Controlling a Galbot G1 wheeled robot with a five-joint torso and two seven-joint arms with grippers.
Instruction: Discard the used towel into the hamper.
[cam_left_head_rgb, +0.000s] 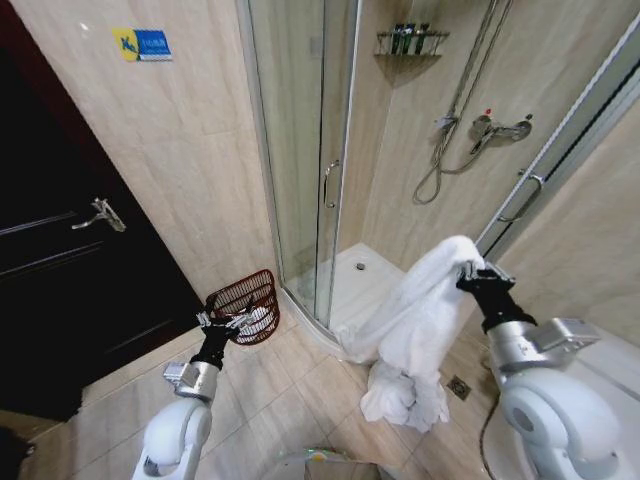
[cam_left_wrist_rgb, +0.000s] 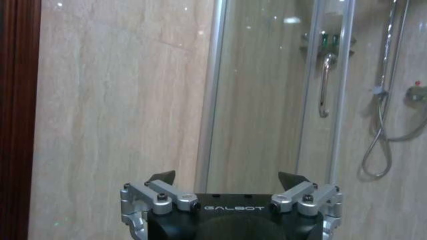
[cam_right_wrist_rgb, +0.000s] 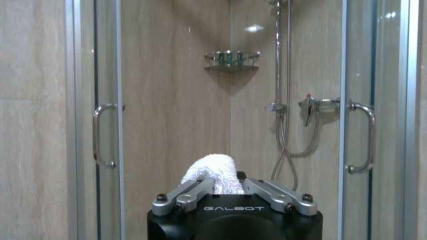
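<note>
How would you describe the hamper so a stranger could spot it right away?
Find the glass shower stall; left of its corner, on the tiled floor by the beige wall, stands the hamper. It is a small round reddish-brown openwork basket, just beyond the open left gripper.

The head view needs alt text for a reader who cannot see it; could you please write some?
The right claw holds up a white towel that trails to the tiled floor before a glass shower. The open left claw hangs near the reddish-brown hamper by the wall.
</note>
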